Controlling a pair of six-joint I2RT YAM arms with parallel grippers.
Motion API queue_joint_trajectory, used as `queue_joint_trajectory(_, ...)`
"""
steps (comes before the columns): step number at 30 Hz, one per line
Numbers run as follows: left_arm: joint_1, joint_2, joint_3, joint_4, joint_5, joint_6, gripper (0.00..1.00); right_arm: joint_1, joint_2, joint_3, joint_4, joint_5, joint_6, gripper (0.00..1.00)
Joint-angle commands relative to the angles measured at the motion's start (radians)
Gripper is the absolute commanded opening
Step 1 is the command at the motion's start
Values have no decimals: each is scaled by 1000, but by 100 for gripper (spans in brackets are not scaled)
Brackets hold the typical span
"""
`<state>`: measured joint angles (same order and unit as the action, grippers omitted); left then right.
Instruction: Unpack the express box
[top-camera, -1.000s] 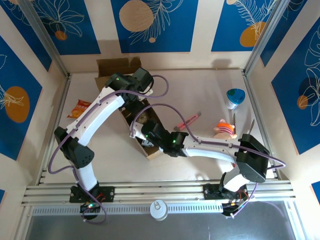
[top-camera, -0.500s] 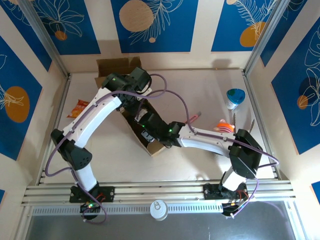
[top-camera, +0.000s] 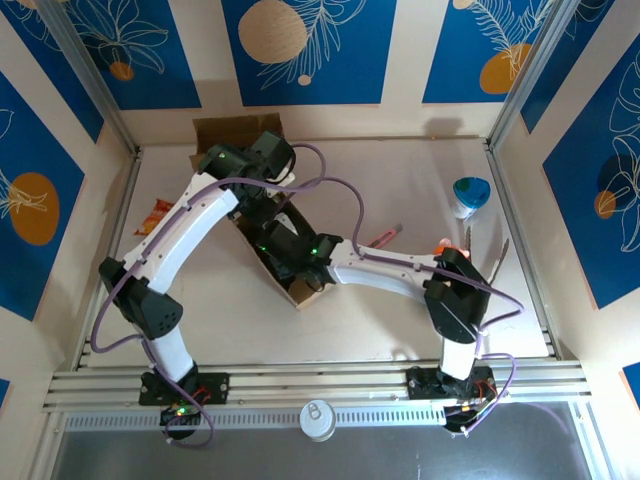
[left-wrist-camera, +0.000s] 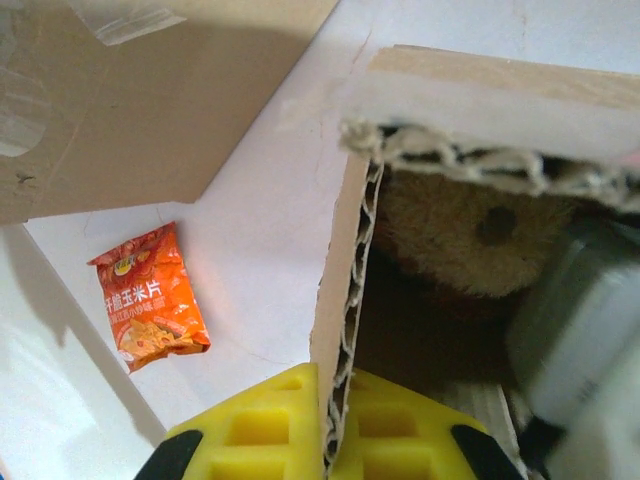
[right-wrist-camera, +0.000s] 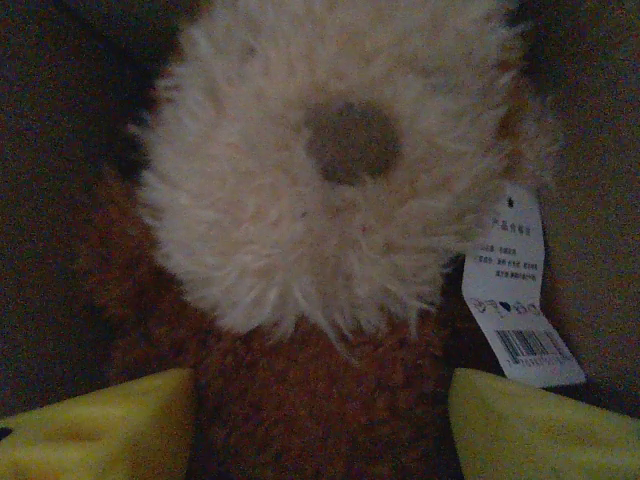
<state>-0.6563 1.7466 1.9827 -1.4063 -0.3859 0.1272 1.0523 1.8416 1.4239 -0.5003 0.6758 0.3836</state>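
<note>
The cardboard express box (top-camera: 298, 290) lies open in the middle-left of the table. My left gripper (top-camera: 262, 196) is shut on its corrugated side wall (left-wrist-camera: 345, 270), the yellow pads (left-wrist-camera: 262, 425) pinching the wall's edge from both sides. My right gripper (top-camera: 277, 240) reaches down inside the box. In the right wrist view its jaws stand wide open on either side of a brown plush toy (right-wrist-camera: 300, 210) with a pale fuzzy muzzle and a white barcode tag (right-wrist-camera: 515, 290). The yellow fingertips (right-wrist-camera: 100, 425) flank the toy's brown body. The toy (left-wrist-camera: 455, 235) also shows inside the box in the left wrist view.
An orange snack packet (top-camera: 158, 213) lies left of the box. A loose cardboard flap (top-camera: 235, 130) sits at the back wall. A pink box cutter, an orange toy (top-camera: 447, 250) and a blue-white cup (top-camera: 470, 195) lie to the right. A can (top-camera: 318, 420) stands on the front rail.
My right arm has swung left and pushed its gripper deeper into the box, down over the plush toy. The left gripper has kept its hold on the box wall, shifting slightly.
</note>
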Motion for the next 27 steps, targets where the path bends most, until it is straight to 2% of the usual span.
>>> queue_joint_trajectory(1,-22,-44,3,-11,67,-17,0,-36,105,45,-52,-31,40,67)
queue_joint_trajectory(5,-22,-50,-2,-9,73,-18,0,-45,165,74,-57,-63,42,64)
queue_joint_trajectory(7,-23,-53,-5,-11,70,-17,0,-49,180,76,-58,-77,42,57)
queue_joint_trajectory(12,-21,-59,-20,-8,57,-28,0,-50,152,43,-31,-90,36,7)
queue_joint_trajectory(13,-21,-59,-24,-10,53,-31,0,-49,140,35,-23,-87,34,0)
queue_joint_trajectory(27,27,3,-35,-40,-9,-110,0,42,-225,-237,289,12,-98,0)
